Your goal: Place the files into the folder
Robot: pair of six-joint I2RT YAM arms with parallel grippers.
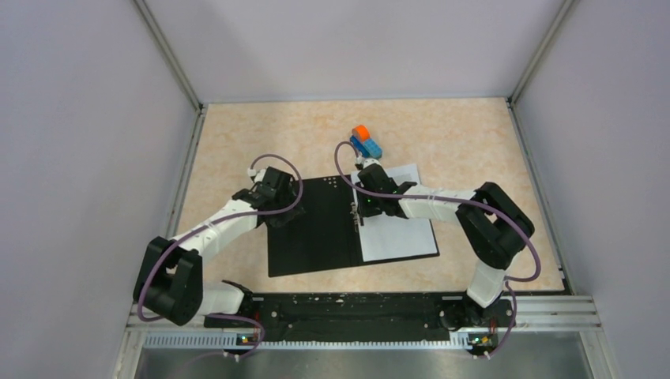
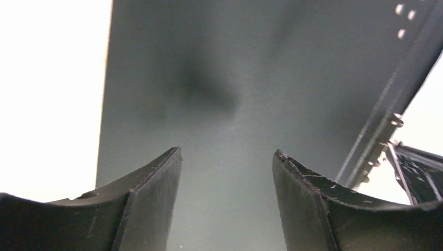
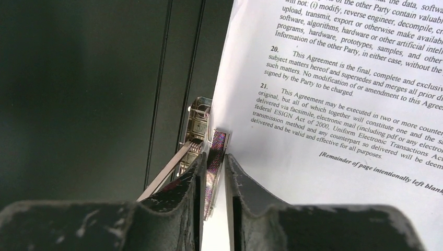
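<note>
Sheets of printed white paper (image 1: 401, 237) fill the right half of the open flat black-lined folder (image 1: 312, 237); right gripper (image 3: 214, 159) slightly open around its shiny metal clip lever (image 3: 218, 141); left gripper (image 2: 227, 151) released, jaws wide, over the left half.

Soft, even overhead light; faint shadows on the beige mottled tabletop (image 1: 474, 134). Left wrist view: blown-out white at both side edges, black matte folder interior (image 2: 235, 78) blurred and shadow-smudged. Right wrist view: printed white paper sheets (image 3: 339, 104) crisp; shiny metal clip strip (image 3: 217, 151) glints.
</note>
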